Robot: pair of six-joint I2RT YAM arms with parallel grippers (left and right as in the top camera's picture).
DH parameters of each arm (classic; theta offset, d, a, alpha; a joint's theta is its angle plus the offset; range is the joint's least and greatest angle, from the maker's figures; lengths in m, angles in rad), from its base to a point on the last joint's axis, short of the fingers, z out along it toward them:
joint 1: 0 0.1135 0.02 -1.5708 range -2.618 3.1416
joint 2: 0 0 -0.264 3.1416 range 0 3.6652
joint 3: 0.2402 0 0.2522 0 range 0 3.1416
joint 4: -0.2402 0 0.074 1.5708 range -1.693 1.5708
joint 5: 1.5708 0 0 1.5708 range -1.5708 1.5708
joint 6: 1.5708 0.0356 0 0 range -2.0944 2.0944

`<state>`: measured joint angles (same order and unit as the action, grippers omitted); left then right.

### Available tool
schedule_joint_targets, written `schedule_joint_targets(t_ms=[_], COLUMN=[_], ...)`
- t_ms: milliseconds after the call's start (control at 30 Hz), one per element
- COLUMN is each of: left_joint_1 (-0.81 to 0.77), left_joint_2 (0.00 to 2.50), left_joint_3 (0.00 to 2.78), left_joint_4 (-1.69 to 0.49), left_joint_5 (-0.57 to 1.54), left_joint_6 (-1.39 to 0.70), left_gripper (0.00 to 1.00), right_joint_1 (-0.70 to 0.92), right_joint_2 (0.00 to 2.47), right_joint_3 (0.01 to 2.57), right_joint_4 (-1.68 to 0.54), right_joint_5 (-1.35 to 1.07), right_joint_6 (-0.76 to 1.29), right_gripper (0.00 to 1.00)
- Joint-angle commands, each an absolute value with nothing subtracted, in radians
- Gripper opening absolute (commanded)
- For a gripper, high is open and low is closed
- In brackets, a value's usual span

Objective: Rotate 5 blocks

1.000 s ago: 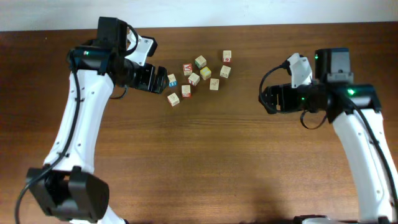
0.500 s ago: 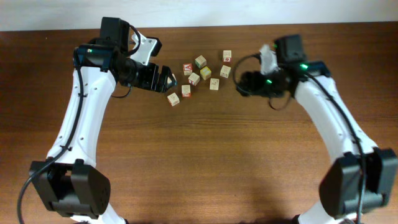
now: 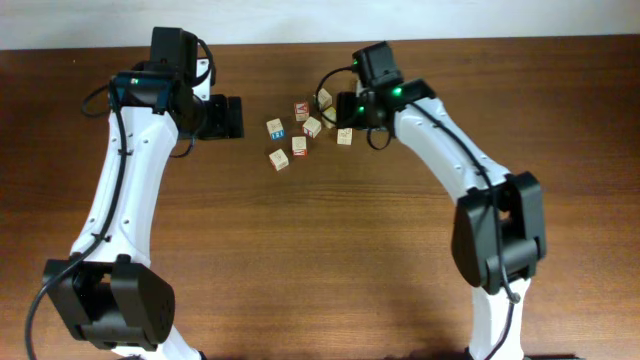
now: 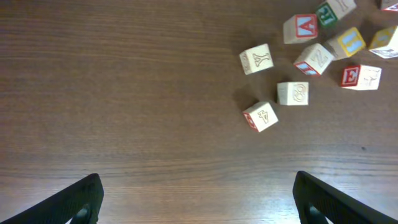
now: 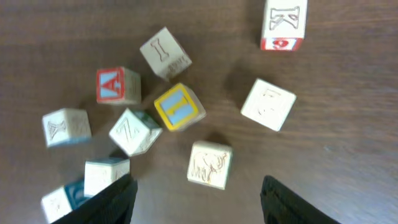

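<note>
From overhead, the left gripper [image 3: 232,117] hangs over the bare table [image 3: 300,260] on the 9 o'clock side of the cluster, apart from every cube. In its wrist view the two fingers [image 4: 81,199] sit at the lower corners, spread wide with only wood grain between them. It holds nothing.

Closest to it is the cube with blue print [image 3: 275,129], on the cluster's 9 o'clock edge. The blocks [image 3: 312,126] lie loosely scattered toward the table's far middle, each flat on the wood and none stacked. The red-faced cube [image 3: 301,110] sits among them toward 11 o'clock. From the left wrist the group fills the upper right corner, and a pale block marked 4 [image 4: 260,116] is the nearest one.

The right gripper [image 3: 343,110] is over the cluster's 3 o'clock side, and its body hides some cubes from above. Its wrist view looks down on the group. A yellow-edged block [image 5: 179,107] sits near the middle, with the red-faced cube [image 5: 118,85] at its 10 o'clock and an elephant block [image 5: 209,163] at its 5 o'clock. The right fingers [image 5: 118,199] stand partly apart at the bottom edge. The elephant block sits at the mouth of the gap and neither finger touches it, so this gripper grips nothing either.
</note>
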<state>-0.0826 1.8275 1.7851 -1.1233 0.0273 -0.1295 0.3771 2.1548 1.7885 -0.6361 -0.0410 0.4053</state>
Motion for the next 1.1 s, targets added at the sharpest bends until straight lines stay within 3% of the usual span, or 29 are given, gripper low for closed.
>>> schedule_joint_targets(t_ms=[0,133,533,800,1067], left_joint_1=[-0.082,-0.082,-0.082,-0.082,-0.082], left_joint_2=[1.831,1.831,1.831,1.831,1.831], left_joint_3=[1.809,1.808,1.808,1.808,1.808], left_joint_4=[-1.135,-1.137,-1.127,-1.127,-1.127], left_joint_5=[-0.001,-0.001,0.0,0.003,0.003], left_joint_6=[-0.15,-0.15,-0.15,-0.149,-0.149], left_gripper=[0.98,0.99,0.99,0.99,0.99], right_joint_1=[0.435,0.466,0.468,0.469,0.468], right_joint_2=[2.192,2.213,2.297,2.313,2.319], right_joint_3=[1.807,1.807,1.806,1.805,1.805], right_joint_4=[-0.607,-0.6,-0.561,-0.577,-0.561], right_joint_5=[0.109,0.219,0.225,0.207,0.222], right_joint_6=[0.501,0.514,0.574,0.637,0.637], right_gripper=[0.64,0.59,0.54,0.45,0.44])
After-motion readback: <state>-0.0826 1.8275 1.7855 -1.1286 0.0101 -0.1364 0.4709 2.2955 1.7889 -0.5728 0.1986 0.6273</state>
